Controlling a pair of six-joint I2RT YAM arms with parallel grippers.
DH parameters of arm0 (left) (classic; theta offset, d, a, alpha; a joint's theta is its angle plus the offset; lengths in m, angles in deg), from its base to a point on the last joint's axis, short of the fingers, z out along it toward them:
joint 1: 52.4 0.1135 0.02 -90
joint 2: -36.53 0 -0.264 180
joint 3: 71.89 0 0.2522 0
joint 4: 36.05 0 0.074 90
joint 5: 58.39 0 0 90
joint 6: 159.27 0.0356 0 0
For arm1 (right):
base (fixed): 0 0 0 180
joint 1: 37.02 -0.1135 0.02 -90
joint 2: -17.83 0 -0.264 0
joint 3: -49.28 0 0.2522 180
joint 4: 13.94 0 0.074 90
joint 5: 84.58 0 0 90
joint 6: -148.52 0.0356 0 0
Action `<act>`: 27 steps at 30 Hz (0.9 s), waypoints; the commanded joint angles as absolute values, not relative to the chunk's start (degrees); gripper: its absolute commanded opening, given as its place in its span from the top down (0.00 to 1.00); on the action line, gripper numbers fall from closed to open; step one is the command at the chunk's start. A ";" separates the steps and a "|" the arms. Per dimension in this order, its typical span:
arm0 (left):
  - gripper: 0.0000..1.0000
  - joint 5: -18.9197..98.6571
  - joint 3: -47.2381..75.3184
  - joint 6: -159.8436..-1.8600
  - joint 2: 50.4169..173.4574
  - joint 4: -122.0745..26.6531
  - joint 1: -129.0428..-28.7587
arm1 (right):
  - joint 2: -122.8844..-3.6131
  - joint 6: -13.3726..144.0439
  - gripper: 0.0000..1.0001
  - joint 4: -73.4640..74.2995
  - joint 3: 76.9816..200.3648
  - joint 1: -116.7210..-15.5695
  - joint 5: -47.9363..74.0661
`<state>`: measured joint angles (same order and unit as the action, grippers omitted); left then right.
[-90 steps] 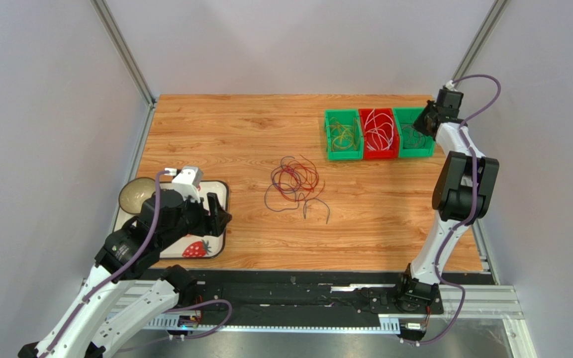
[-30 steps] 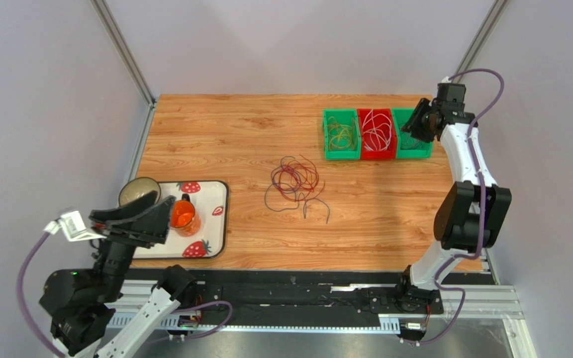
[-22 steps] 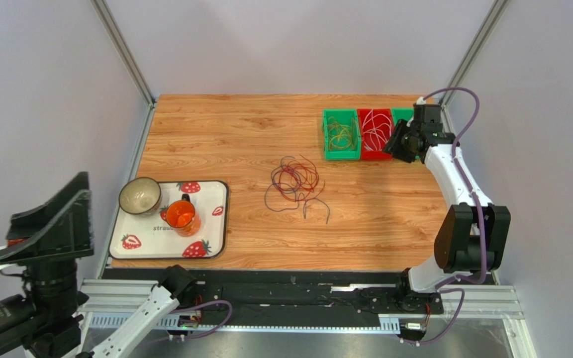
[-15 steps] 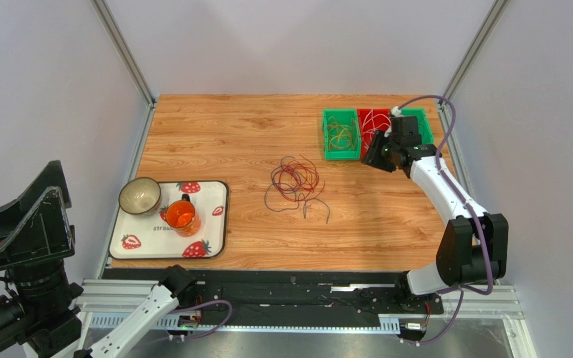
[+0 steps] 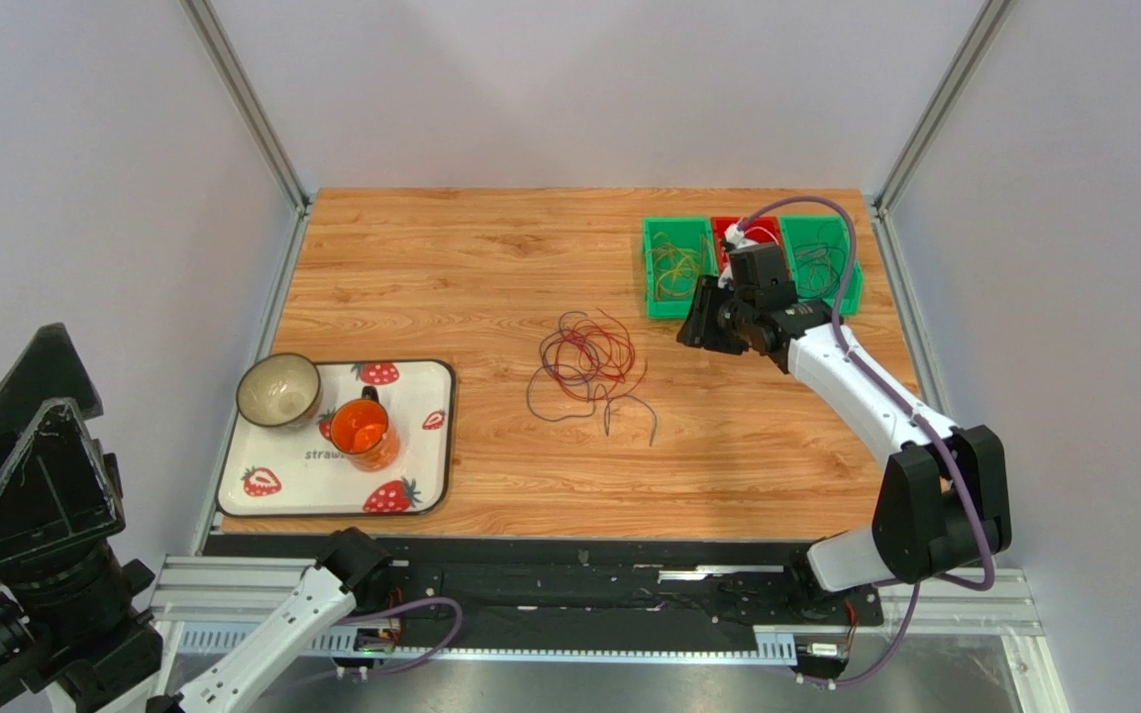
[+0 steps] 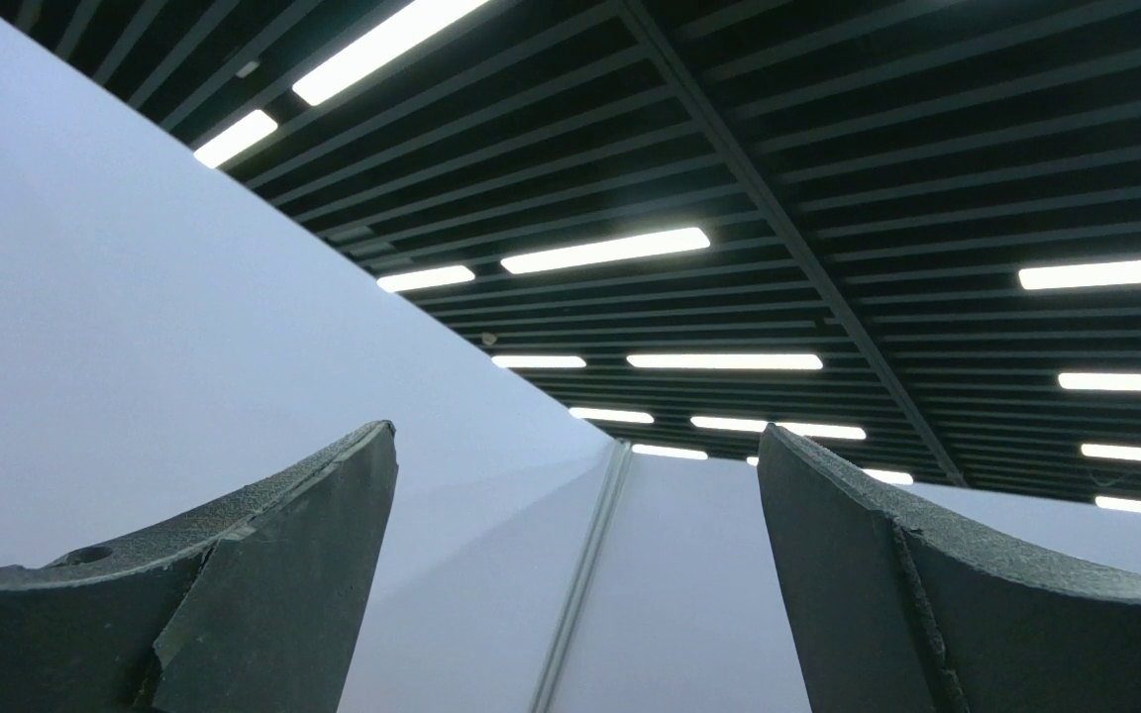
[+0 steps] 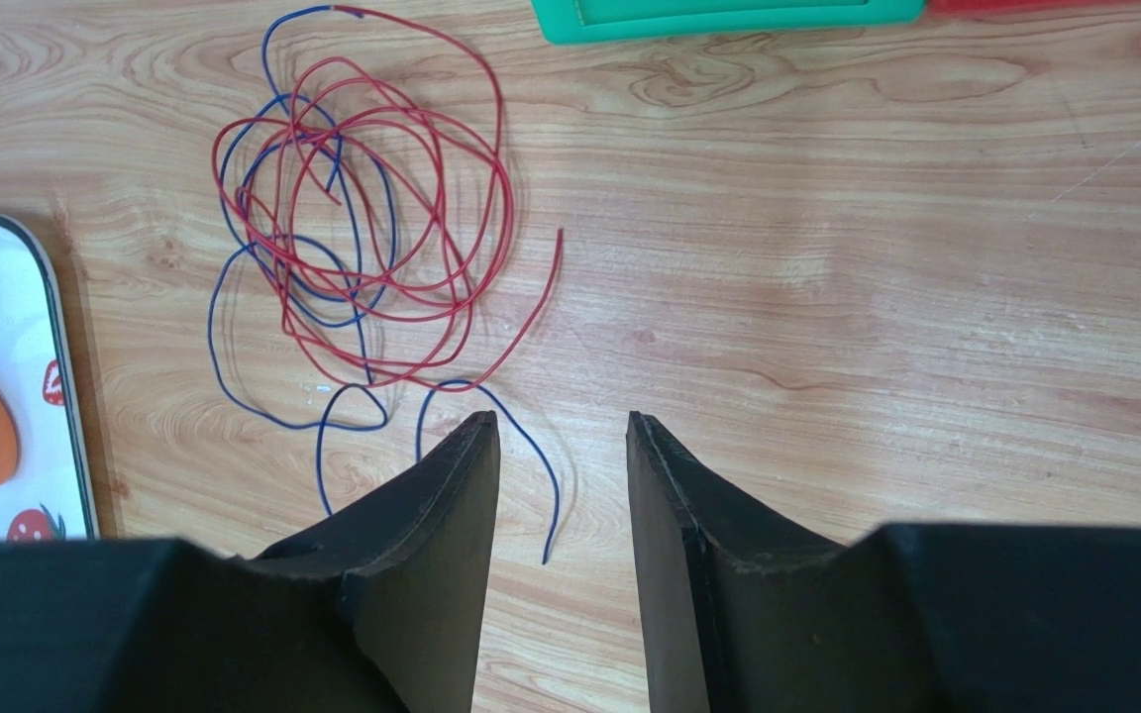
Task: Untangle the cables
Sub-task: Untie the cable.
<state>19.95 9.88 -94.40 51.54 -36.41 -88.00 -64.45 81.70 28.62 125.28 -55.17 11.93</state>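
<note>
Lying just right of centre in the top view, the cables (image 5: 587,364) are sitting as one loose tangle of red and blue-purple loops on the bench (image 5: 458,268), touching nothing else. More wires are sitting sorted in the bins at upper right: yellowish in the left green bin (image 5: 681,271), white in the red bin (image 5: 723,226), dark in the right green bin (image 5: 827,253).

Right gripper (image 7: 562,424) is hanging over bare wood between tangle and bins, jaws parted by a modest gap, gripping nothing. In its wrist view the tangle is showing upper left of the fingertips, and one blue loose end is trailing down into the gap between the fingers. Cannot tell how high it is sitting above the wood.

Left gripper (image 6: 577,431) is pointing up at the ceiling lights, jaws spread wide, nothing between them; it is sitting off the bench, lower left of the top view.

Strawberry tray (image 5: 420,446) at left is carrying a bowl (image 5: 279,389) and an orange cup (image 5: 361,428), well apart from the tangle.
</note>
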 commanded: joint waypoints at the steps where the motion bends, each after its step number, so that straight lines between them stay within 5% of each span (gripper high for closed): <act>1: 0.01 24.74 12.53 -91.42 52.52 -34.69 -87.91 | -62.24 82.43 0.59 26.45 127.02 -56.18 11.40; 27: 0.01 50.76 18.69 -82.20 54.65 -36.90 -77.38 | -71.20 78.21 0.60 28.39 134.32 -68.57 9.64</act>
